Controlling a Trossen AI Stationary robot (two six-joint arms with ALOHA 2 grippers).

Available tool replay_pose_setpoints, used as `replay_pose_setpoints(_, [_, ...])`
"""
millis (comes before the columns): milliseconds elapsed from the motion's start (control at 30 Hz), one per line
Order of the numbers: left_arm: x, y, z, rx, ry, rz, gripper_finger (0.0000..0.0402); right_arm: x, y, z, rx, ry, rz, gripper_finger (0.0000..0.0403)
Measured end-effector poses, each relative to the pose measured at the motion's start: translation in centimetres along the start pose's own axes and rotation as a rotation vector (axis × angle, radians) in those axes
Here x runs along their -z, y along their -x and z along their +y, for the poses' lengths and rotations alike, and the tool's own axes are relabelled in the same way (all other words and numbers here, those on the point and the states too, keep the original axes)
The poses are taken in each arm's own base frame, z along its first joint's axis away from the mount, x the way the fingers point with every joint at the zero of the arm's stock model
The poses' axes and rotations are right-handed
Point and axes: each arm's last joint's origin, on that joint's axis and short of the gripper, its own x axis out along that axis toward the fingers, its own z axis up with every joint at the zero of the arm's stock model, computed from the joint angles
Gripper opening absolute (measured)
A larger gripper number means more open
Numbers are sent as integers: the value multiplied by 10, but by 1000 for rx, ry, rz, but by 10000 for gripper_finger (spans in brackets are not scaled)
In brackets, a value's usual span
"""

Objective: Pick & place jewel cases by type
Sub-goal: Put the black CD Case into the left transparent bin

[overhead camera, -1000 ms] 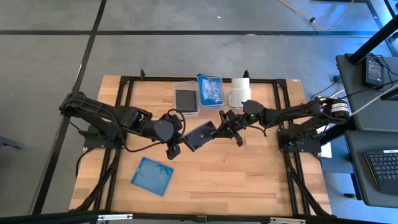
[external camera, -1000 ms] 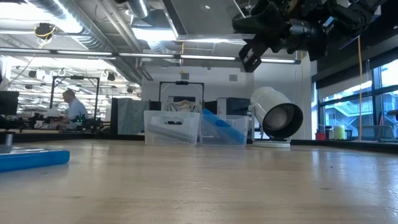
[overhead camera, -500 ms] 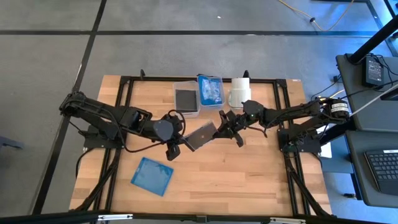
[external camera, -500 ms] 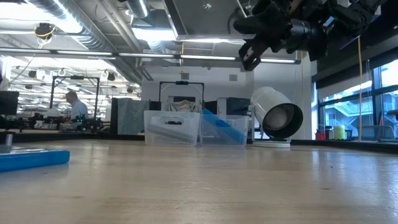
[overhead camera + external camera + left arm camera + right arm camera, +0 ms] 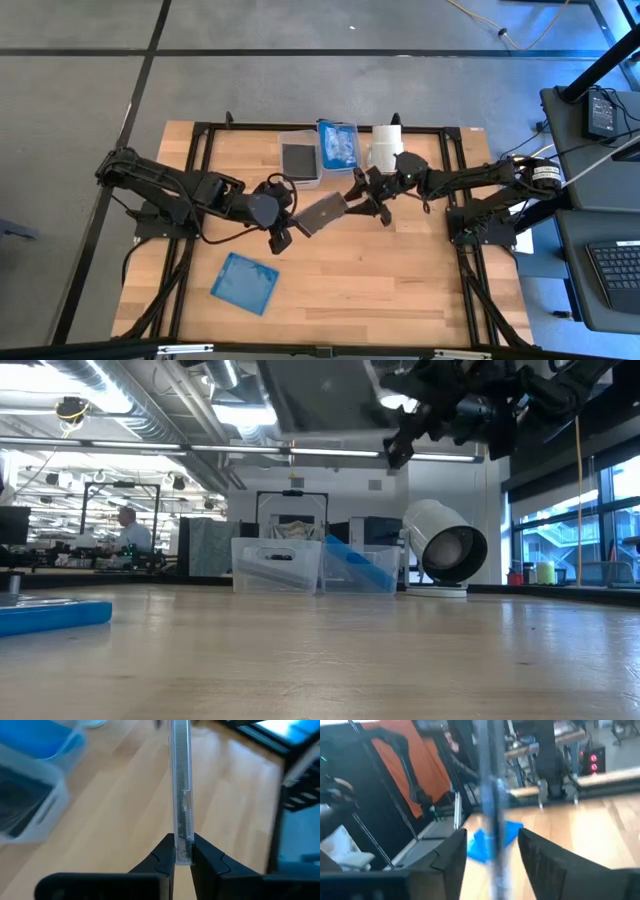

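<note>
grey jewel case at frame centre is pinched by left gripper; right gripper wide; blue case lower left unsorted.

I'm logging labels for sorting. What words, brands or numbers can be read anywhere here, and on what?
None can be read.
Grey case held by the left end effector: no print shows.
Blue case: no label visible.
Bins and white roll: no text visible.
</note>
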Motion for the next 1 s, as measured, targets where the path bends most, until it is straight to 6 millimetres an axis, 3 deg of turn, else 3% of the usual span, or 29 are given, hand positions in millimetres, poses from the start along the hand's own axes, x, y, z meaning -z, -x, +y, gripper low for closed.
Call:
replay_pose_setpoints(200, [11,-1,13,-181,83,36,35,-34,23,6,-48,64,-142,216])
replay_pose_setpoints(367, [19,8,26,-246,184,-13,33,-48,37,16,-79,104,-168,222])
replay_pose_setpoints(667, [32,33,64,-367,435,-310,35,-39,37,16,-102,55,-66,222])
replay_pose_setpoints(800, [40,28,82,-429,520,-402,41,-33,36,14,-84,78,-17,222])
replay_pose_setpoints(1000, [49,5,101,-430,639,-481,38,-30,36,13,-78,134,2,223])
